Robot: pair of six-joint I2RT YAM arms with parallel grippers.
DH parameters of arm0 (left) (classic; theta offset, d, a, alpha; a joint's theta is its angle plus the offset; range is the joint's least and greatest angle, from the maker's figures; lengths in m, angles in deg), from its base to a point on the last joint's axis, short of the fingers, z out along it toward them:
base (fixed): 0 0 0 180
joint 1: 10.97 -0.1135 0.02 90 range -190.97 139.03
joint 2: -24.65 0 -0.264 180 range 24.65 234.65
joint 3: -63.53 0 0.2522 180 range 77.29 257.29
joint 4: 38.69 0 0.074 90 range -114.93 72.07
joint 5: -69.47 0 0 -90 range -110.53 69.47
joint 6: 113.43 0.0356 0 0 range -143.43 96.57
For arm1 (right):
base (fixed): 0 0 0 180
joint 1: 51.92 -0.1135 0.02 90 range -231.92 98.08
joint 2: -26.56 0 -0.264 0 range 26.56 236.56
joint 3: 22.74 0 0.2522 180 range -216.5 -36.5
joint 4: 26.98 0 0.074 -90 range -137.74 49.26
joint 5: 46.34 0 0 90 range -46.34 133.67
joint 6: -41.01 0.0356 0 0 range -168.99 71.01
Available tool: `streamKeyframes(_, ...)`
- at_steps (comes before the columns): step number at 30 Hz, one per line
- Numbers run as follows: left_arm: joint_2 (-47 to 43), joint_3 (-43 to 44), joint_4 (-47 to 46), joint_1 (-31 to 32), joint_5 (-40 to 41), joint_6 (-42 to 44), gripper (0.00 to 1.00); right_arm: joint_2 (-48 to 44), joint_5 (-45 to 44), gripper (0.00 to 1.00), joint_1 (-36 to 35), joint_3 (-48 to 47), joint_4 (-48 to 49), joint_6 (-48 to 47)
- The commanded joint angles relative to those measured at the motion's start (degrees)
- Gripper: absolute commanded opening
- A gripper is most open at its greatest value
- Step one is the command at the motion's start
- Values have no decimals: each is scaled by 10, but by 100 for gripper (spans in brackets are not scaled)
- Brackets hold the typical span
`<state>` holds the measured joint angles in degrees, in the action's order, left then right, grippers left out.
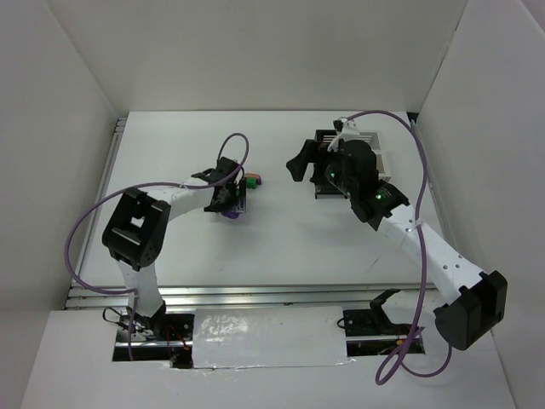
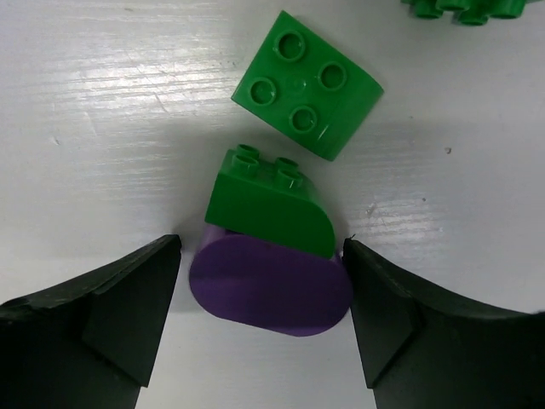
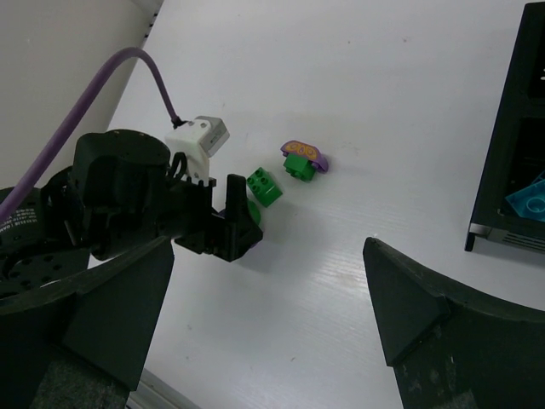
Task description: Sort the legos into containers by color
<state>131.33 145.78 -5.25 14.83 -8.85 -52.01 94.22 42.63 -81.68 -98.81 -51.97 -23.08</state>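
My left gripper (image 2: pixel 261 247) is open and low over the table, with its fingers on either side of a purple lego (image 2: pixel 268 294). A green lego (image 2: pixel 268 204) lies against the purple one on its far side. A second green lego (image 2: pixel 306 83) lies just beyond, and another green one (image 2: pixel 464 8) shows at the top edge. In the top view the left gripper (image 1: pixel 232 204) is left of centre, with the purple lego (image 1: pixel 228 215) under it. My right gripper (image 1: pixel 308 175) is open and empty beside the containers (image 1: pixel 381 153). A black bin (image 3: pixel 502 153) holds a teal lego (image 3: pixel 528 200).
In the right wrist view, a green lego (image 3: pixel 264 186) and a purple piece on a green one (image 3: pixel 305 159) lie beyond the left gripper (image 3: pixel 230 230). White walls enclose the table (image 1: pixel 281 247). A metal rail (image 1: pixel 255 294) runs along its near edge.
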Motion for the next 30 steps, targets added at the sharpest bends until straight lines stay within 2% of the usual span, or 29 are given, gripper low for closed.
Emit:
streamKeyframes(1,4,-19,-25,2,-3,8,89,-12,2,100,-5,-1,11,-5)
streamKeyframes(3,-4,-32,-45,2,-6,14,84,-13,5,100,-5,-2,14,-6)
streamKeyframes(5,-7,-34,-49,2,-8,19,75,-12,7,100,-5,-3,13,-6)
streamKeyframes(8,-14,-39,-52,2,-13,19,44,-9,6,100,-4,-3,13,-6)
streamKeyframes(9,-22,-40,-47,2,-14,19,28,-9,7,100,-5,-2,14,-5)
streamKeyframes(12,-69,-56,-47,5,-30,12,9,-8,8,100,-2,-4,11,0)
streamKeyframes(14,-105,-71,-52,17,-39,7,2,-2,16,100,0,-11,6,12)
streamKeyframes(19,-253,-103,-106,72,-55,21,0,-9,74,100,15,-21,3,48)
streamKeyframes(21,-326,-139,-146,82,-94,39,0,-17,88,100,17,-33,-5,64)
streamKeyframes(26,-480,-255,-318,94,-203,77,0,5,156,100,-1,-73,-47,85)
streamKeyframes(30,-513,-281,-358,98,-282,97,0,27,186,99,-49,-93,-64,84)
